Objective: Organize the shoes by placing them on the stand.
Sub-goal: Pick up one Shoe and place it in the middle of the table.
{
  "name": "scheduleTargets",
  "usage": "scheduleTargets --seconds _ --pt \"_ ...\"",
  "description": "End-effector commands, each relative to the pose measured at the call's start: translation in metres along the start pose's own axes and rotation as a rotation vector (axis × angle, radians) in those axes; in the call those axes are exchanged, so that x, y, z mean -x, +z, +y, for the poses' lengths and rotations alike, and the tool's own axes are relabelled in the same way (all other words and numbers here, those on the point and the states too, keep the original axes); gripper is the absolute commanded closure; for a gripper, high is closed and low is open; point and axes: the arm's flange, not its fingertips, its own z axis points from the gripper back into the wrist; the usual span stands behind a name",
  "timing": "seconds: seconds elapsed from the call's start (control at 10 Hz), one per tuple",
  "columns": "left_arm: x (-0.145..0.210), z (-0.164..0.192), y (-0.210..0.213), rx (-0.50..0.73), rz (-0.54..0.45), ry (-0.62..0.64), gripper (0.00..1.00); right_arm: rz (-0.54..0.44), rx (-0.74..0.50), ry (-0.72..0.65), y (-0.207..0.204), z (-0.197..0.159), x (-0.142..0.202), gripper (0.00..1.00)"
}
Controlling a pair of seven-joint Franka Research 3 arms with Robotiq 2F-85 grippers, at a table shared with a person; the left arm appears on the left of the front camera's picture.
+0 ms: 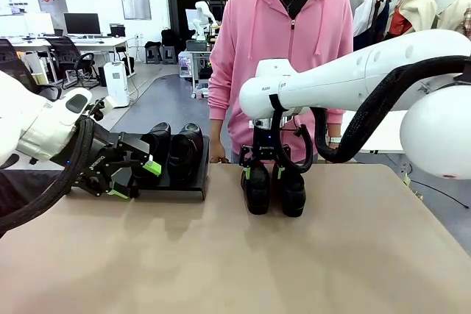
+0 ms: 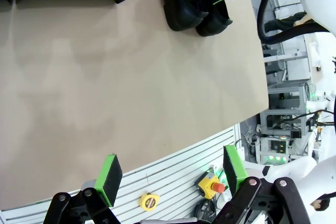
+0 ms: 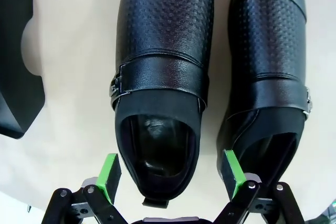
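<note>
Front view: two shoes (image 1: 175,154) were set on the stand (image 1: 180,190). The left gripper (image 1: 135,180) was spread wide, empty; the right gripper (image 1: 263,174) was spread over one of two other shoes.

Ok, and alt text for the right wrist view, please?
The right tool, open, hangs over the heel end of one black shoe, with a second shoe close beside it, both on a tan table. A corner of the black stand shows at the picture's left edge.
</note>
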Motion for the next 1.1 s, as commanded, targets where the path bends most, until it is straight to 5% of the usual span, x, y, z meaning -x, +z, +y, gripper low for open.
scheduleTargets --seconds 0.0,0.3,0.4,0.5,1.0 --pt "0.002 0.0 0.002 -0.002 0.003 0.005 0.0 0.011 -0.046 -0.036 -0.005 0.002 -0.003 0.0" --pt "0.002 0.0 0.002 -0.002 0.003 0.005 0.0 0.016 -0.085 -0.046 -0.013 -0.006 0.002 0.0" --pt "0.002 0.0 0.002 -0.002 0.003 0.005 0.0 0.019 -0.086 -0.034 -0.014 -0.008 0.004 0.56" --pt "0.002 0.0 0.002 -0.002 0.003 0.005 0.0 0.027 -0.097 -0.028 -0.017 -0.011 0.003 1.0" --pt "0.002 0.0 0.002 -0.002 0.003 0.005 0.0 0.046 -0.124 -0.056 -0.025 -0.017 0.0 1.0"
